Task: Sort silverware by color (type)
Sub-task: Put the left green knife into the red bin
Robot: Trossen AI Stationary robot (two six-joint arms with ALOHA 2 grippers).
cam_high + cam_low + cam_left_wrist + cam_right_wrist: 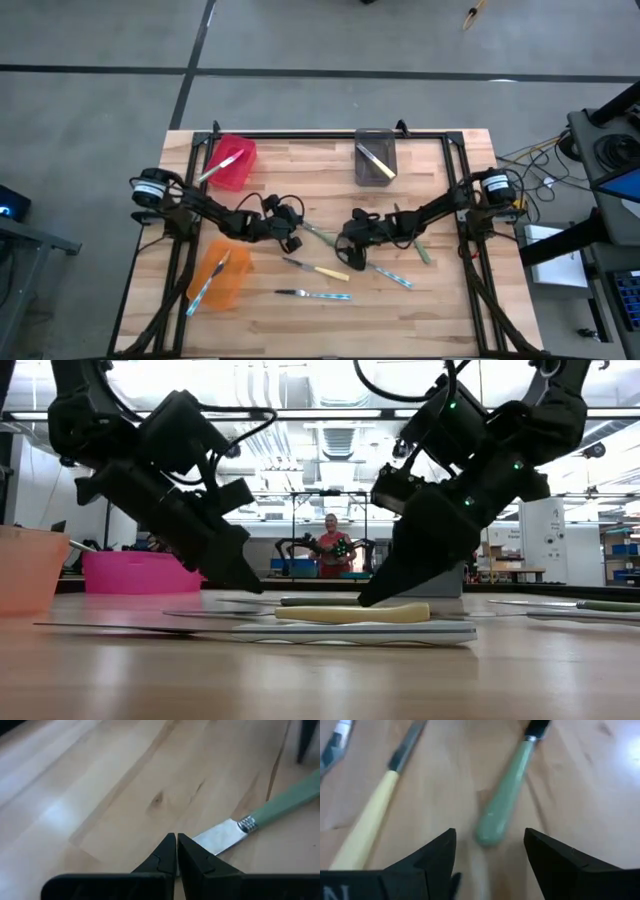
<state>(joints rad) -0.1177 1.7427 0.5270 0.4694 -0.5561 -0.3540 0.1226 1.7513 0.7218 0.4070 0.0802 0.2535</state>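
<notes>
A green-handled knife [320, 236] lies flat on the table between my two grippers. My left gripper [293, 238] is shut, low over the table, its tips at the free end of the knife's blade [220, 837]. My right gripper [348, 243] is open. Its fingers stand on either side of the green handle's free end [492, 827], apart from it. A yellow-handled knife [367, 827] lies beside that handle. A light-blue-handled knife [315, 295] lies nearer the table's near edge. In the low view, both grippers [252, 588] [368, 600] slant down to the tabletop. My left gripper comes at the table slanting from the left, fingers shut. The green-handled knife's blade [210, 842] runs under the side of one finger [195, 855], and its tip is hidden there. I cannot tell whether the finger touches the blade. The knife lies flat on the table.
A pink bin [232, 163] at far left, an orange bin [220, 278] at near left and a grey bin [376, 160] at far centre each hold a knife. Two more knives [392, 276] [422, 250] lie right of centre. A person [328, 550] stands far behind the table.
</notes>
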